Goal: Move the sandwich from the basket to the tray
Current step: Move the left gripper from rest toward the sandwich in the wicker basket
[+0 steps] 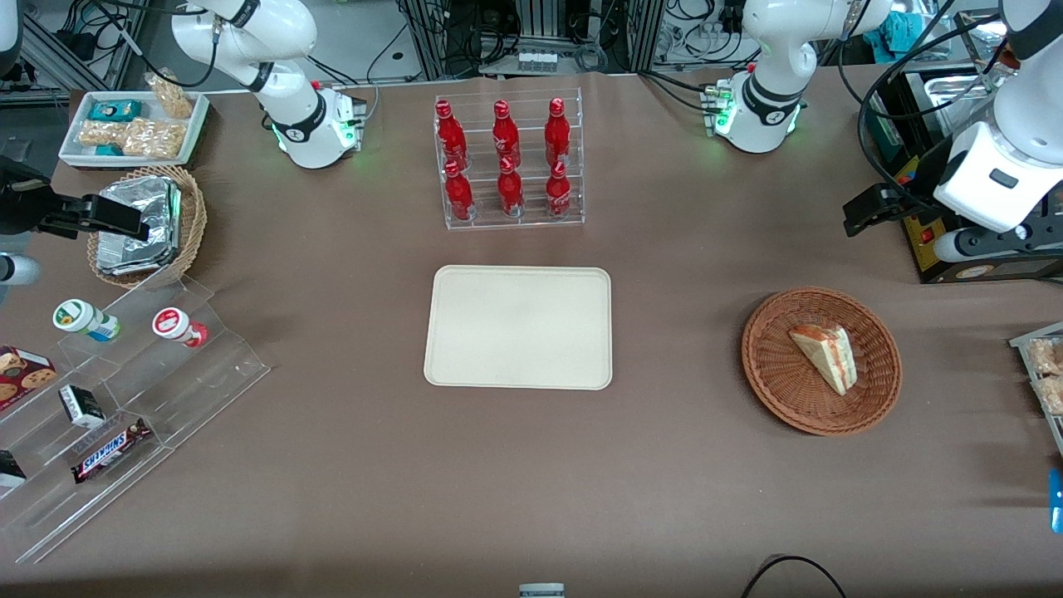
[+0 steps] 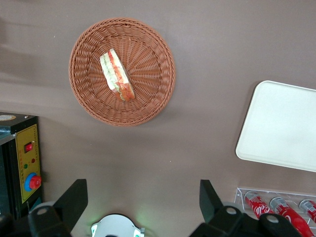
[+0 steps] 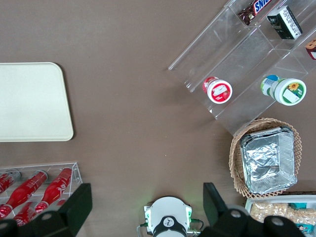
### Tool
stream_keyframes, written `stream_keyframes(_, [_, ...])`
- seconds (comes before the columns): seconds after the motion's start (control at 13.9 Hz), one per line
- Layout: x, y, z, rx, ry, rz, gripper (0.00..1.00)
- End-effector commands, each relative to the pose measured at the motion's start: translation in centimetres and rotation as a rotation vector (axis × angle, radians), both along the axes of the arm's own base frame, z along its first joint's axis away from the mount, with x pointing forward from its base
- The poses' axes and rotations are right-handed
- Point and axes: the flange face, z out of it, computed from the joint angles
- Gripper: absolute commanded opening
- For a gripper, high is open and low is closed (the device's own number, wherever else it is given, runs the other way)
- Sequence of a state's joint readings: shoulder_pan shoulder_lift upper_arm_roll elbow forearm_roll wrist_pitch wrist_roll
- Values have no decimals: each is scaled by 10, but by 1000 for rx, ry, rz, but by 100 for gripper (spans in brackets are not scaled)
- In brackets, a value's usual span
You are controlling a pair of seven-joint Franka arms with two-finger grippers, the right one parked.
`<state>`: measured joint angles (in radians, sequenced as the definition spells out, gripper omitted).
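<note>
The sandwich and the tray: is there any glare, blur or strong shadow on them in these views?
Front view: sandwich sharp, tray evenly lit, no glare. Left wrist view: both clear, basket casts a soft shadow; the open hand hangs high above the table, dark against it.

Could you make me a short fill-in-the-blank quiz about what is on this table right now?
1. The sandwich lies in the ____, a round woven one.
2. The tray holds ____.
3. The gripper, high over the table near the basket, has its fingers ____.
4. The clear rack holds ____ red bottles.

Missing words: basket; nothing; open; six
</note>
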<state>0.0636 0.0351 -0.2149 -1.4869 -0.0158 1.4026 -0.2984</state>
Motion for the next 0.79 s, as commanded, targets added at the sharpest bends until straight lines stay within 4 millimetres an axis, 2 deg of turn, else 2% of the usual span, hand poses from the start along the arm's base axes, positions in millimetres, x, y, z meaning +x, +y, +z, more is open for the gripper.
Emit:
stream_keyframes(0.0, [-4, 2, 0, 21, 10, 4, 100])
stream_keyframes(0.72, [-7, 11, -9, 68, 72, 27, 100])
